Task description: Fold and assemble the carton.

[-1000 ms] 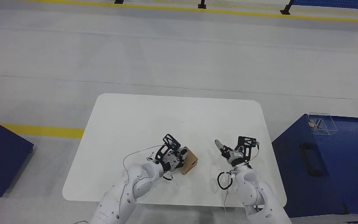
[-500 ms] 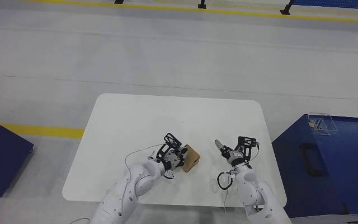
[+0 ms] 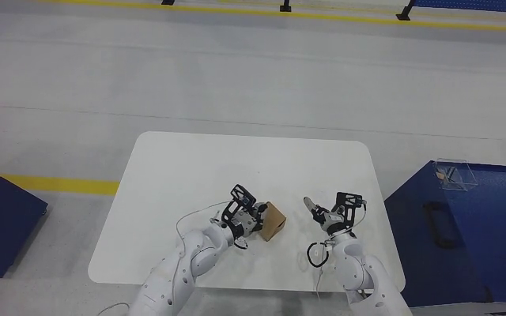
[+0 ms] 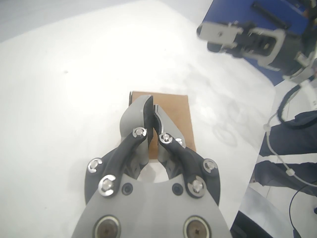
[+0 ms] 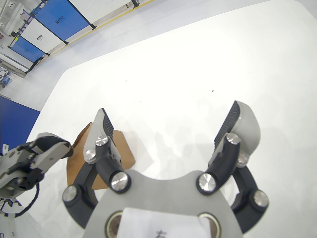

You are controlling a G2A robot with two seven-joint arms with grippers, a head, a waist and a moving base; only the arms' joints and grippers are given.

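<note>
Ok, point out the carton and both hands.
carton [image 4: 174, 110]: left wrist view, on its bare brown panel.
left hand [image 4: 151, 104]: left wrist view, midway between its fingertips.
right hand [image 5: 170, 107]: right wrist view, midway between its fingertips.

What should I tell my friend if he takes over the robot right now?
Left gripper: shut on the brown carton, near the front middle of the white table.
Right gripper: open, holding nothing, beside the carton and apart from it.
Done: carton gripped. How far it is folded is hard to tell.
Left: fold the flaps and assemble the carton.
</note>
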